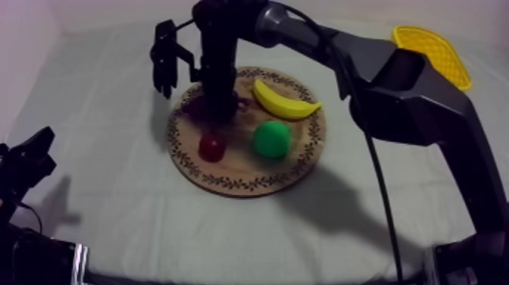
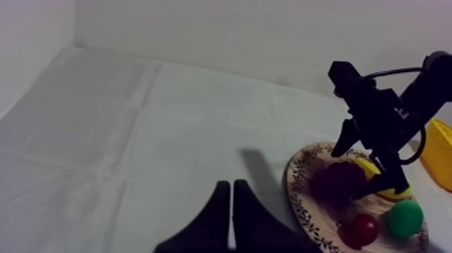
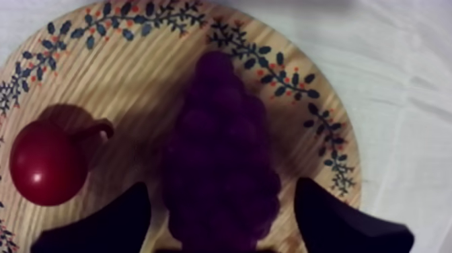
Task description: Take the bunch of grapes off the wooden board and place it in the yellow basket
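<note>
Top view: the grapes (image 1: 194,107) lay upper left of centre on the board (image 1: 250,178). The right hand (image 3: 222,222) straddled them, fingers spread ready to close, and the basket (image 1: 435,49) sat at the upper right.

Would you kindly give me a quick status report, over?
Right gripper open, astride grapes on board. Left gripper shut, off the board. Small red fruit beside grapes, not touching.

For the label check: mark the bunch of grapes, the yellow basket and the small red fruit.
bunch of grapes (image 3: 222,161), right wrist view, middle of the cluster.
yellow basket (image 1: 443,51), top view, its latticed wall.
small red fruit (image 3: 47,161), right wrist view, its round body.
</note>
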Tool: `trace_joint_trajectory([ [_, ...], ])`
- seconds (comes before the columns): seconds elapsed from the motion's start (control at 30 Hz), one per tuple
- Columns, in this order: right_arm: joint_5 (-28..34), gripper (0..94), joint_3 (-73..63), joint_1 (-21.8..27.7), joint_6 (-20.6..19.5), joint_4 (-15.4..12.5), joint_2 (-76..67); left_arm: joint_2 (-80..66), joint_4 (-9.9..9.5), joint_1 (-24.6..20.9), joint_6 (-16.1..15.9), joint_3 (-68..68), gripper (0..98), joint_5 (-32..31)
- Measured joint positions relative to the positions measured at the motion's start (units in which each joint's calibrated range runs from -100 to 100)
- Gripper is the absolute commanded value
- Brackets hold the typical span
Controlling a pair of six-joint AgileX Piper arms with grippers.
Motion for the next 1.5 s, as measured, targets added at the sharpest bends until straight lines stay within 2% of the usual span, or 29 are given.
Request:
trace_joint_trajectory([
  [0.33, -0.4, 43.8, -0.1, -0.6, 0.3, -0.3, 1.7, 0.0, 0.0, 0.0, 0.0, 0.0, 0.1, 0.0],
  [0.5, -0.5, 40.4, -0.2, -0.5, 0.3, -0.4, 1.5, 0.0, 0.0, 0.0, 0.0, 0.0, 0.1, 0.0],
  [0.9, -1.9, 40.1, 3.3, 1.3, -0.9, 2.0, -7.8, 0.0, 0.0, 0.0, 0.0, 0.0, 0.1, 0.0],
  [1.23, -8.2, 41.1, 13.6, 4.6, -4.3, 6.0, -21.6, 0.0, 0.0, 0.0, 0.0, 0.0, 0.1, 0.0],
  [1.5, -13.5, 41.5, 23.7, 9.0, -7.3, 8.6, -34.0, 0.0, 0.0, 0.0, 0.0, 0.0, 0.1, 0.0],
])
